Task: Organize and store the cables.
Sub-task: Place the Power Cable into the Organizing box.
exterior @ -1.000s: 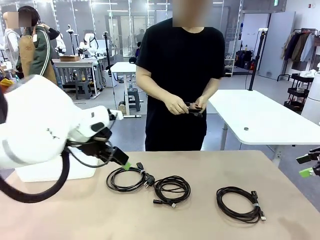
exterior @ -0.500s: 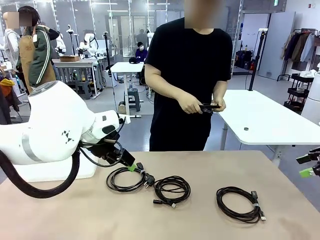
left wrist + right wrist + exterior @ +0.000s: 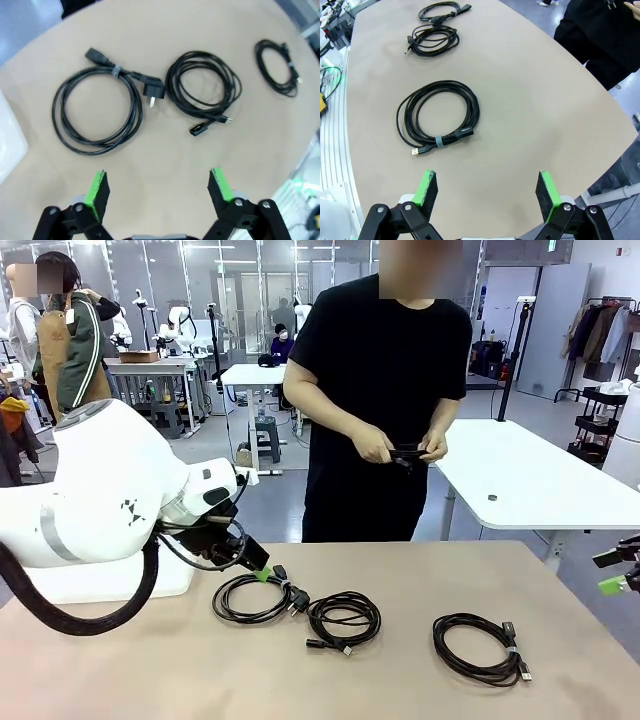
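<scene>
Now, from the front, three cables lie in a row on the surface [image 3: 420, 575], nearer the robot's edge. The left coil [image 3: 250, 619] is toward the left edge, the middle coil [image 3: 374, 620] about central and the right coil [image 3: 441, 642] toward the right edge. All lie where they lay a second ago. The left arm [image 3: 100, 490] has swung farther in from the left edge and stands slightly lower than before. The left jaws hang spread at the far rim of the left coil; I cannot tell whether they touch it. The right jaws show at the right edge, unmoved. Beyond the far edge the person has shifted toward the robot's right, and the person's hands [image 3: 372, 448] meet on a small black thing at the waist.

From the left wrist, the left jaws stand wide apart, green pads [image 3: 97, 187] framing bare surface. The left coil [image 3: 118, 75] lies ahead, tied by a grey band. The middle coil [image 3: 234, 87] is just beside its plug, and the right coil [image 3: 265, 75] well apart.

From the right wrist, the right jaws are spread wide with nothing between them. The right coil [image 3: 439, 141] lies just ahead, banded, and the other two lie farther along the surface.
</scene>
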Robot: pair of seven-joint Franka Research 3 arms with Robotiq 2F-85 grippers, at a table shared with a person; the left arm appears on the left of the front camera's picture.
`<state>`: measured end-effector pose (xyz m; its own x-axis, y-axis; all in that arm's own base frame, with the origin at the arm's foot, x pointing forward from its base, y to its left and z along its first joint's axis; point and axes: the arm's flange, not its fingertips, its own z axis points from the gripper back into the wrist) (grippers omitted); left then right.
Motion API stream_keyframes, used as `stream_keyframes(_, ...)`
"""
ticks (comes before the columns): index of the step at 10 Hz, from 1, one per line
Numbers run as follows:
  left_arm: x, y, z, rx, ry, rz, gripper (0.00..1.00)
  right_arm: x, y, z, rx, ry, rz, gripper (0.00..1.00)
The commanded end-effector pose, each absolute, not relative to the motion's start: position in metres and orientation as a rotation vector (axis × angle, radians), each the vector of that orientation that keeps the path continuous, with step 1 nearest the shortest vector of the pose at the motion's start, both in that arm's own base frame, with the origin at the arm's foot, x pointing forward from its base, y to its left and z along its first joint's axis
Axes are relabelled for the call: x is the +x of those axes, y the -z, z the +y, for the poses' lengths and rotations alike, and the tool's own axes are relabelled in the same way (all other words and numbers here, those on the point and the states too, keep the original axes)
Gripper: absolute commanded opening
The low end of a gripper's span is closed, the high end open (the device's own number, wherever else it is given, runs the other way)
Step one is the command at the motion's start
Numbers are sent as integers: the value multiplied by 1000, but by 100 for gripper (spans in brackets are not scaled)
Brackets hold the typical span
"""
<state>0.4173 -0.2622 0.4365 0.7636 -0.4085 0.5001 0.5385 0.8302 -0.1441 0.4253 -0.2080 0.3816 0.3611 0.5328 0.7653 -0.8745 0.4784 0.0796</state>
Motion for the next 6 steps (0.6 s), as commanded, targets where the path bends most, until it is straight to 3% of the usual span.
stream_keyframes(1, 460, -441, -287, -294, 283, -291, 100, 428, -383, -206, 528, -944, -724, 100)
stream_keyframes(3, 507, -437, -323, -266, 26, -164, 100, 428, -383, -206, 528, -944, -724, 100)
stream_keyframes(6, 549, -421, -353, -141, -249, -167, 100, 428, -383, -206, 528, -944, -724, 100)
